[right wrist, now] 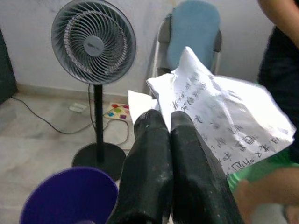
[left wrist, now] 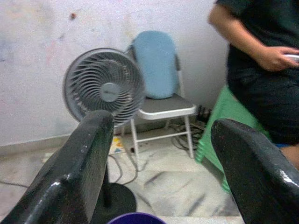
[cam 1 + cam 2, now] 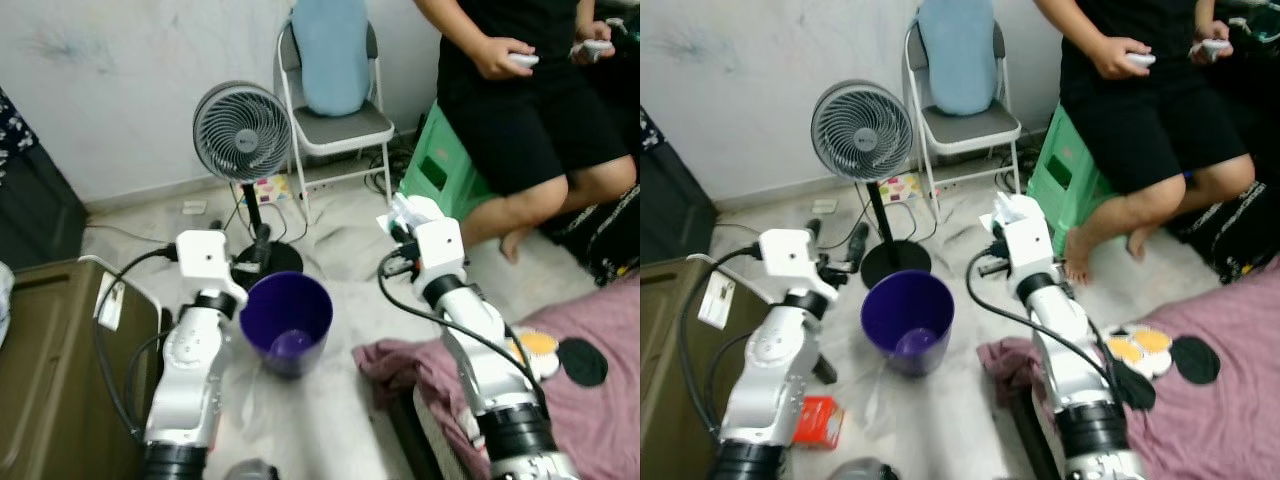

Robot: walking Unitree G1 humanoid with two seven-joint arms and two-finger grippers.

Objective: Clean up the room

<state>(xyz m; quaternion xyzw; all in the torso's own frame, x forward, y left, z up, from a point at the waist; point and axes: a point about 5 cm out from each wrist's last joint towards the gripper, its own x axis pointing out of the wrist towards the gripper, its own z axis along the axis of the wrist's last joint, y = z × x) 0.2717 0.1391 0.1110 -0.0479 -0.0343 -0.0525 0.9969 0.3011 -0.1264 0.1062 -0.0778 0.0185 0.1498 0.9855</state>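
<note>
In the left eye view, a purple bin (image 3: 287, 322) is seen standing on the pale floor between the two silver arms, its mouth open upward. The right gripper (image 3: 400, 212) is held raised to the right of the bin, beyond its rim and not yet over the opening; a sheet of white paper (image 3: 396, 214) is glimpsed at its tip, presumably carried this high so that it can be dropped in from above. The left gripper (image 3: 260, 242) is kept just beside the bin's far left rim, judged to be out of the drop path. A standing fan (image 3: 241, 132) and its round base are found right behind the bin, which limits room on that side.

In the right eye view, a folding chair (image 3: 965, 120) and a green stool (image 3: 1060, 180) are seen past the right arm, with a seated person (image 3: 1150, 110) holding controllers close by; open floor is left mainly toward the bin. A pink blanket (image 3: 1200, 420) borders the right arm's near side.

In the left wrist view, the two black fingers (image 2: 79, 168) are shown spread wide with nothing between them, and a sliver of the bin's rim is visible low between them.

In the right wrist view, the fingers (image 1: 152, 177) are pressed together on the printed paper, which fans out crumpled above them; the bin lies below and to one side, so a short sideways move is judged necessary before release
</note>
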